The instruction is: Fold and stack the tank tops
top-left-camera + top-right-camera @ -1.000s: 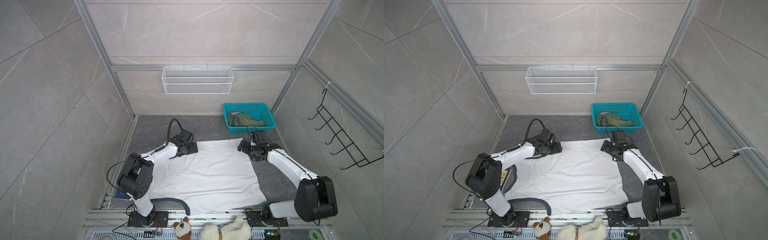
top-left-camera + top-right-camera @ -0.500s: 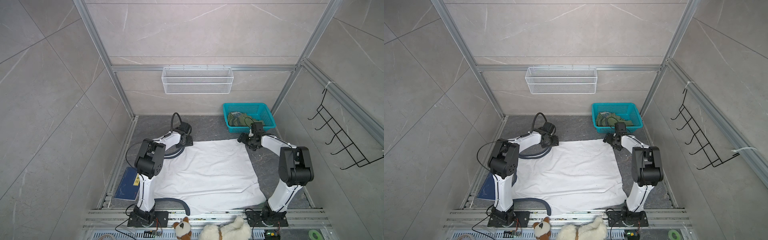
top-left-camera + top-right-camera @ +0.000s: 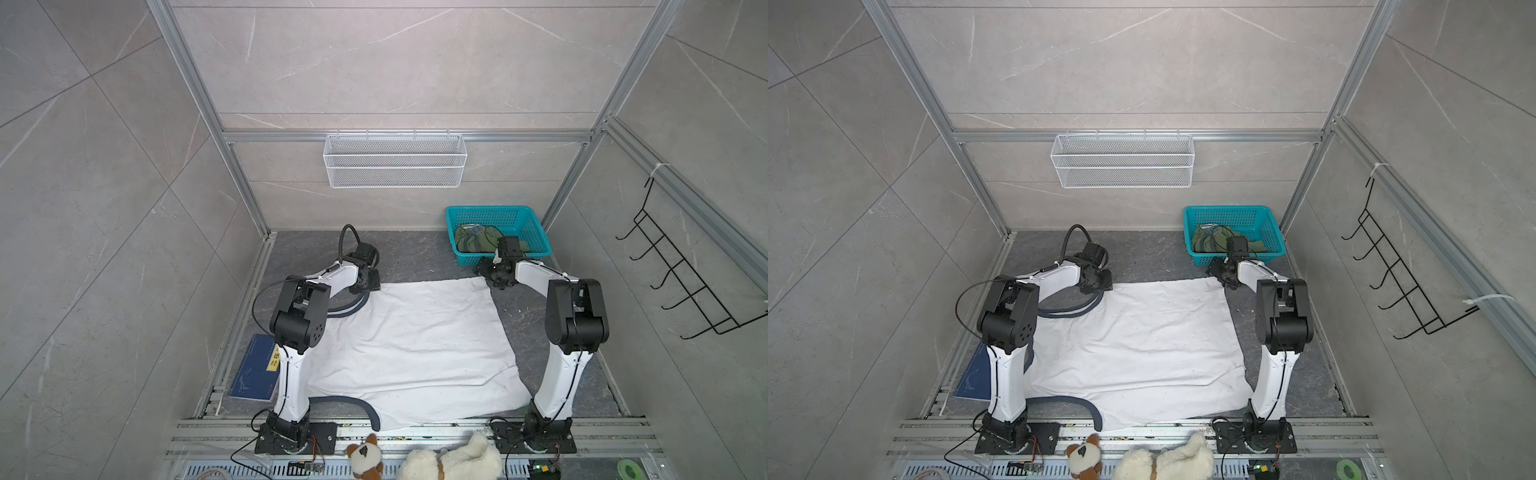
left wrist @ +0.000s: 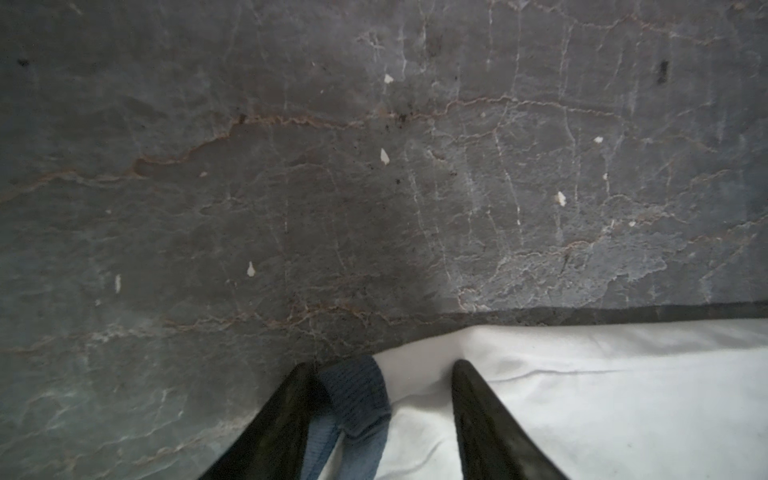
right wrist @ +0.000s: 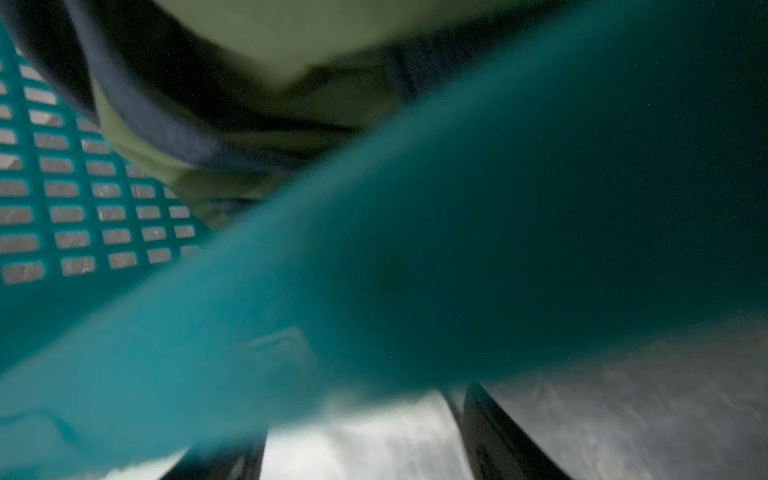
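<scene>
The white tank top (image 3: 415, 340) (image 3: 1142, 345) lies spread flat on the dark floor, with its navy trim (image 3: 349, 401) curling at the near and left edges. My left gripper (image 3: 369, 283) (image 4: 381, 365) is down at its far left corner. Its jaws stand apart, with a navy strap (image 4: 357, 395) and white cloth between them. My right gripper (image 3: 491, 277) (image 5: 361, 415) sits at the far right corner, open over white cloth, right against the teal basket (image 3: 536, 232) (image 5: 457, 249). The olive tank top (image 3: 471, 243) (image 5: 266, 37) lies crumpled in that basket.
A blue folder (image 3: 255, 368) lies by the left arm's base. Plush toys (image 3: 451, 461) sit on the front rail, with a green tape roll (image 3: 629, 471) at the front right. A white wire basket (image 3: 395, 160) hangs on the back wall and a black hook rack (image 3: 681, 270) on the right wall.
Both arms have lowered their elbows, and the grippers have shifted slightly toward the back wall onto the white tank top's far corners. Both pairs of jaws have narrowed.
</scene>
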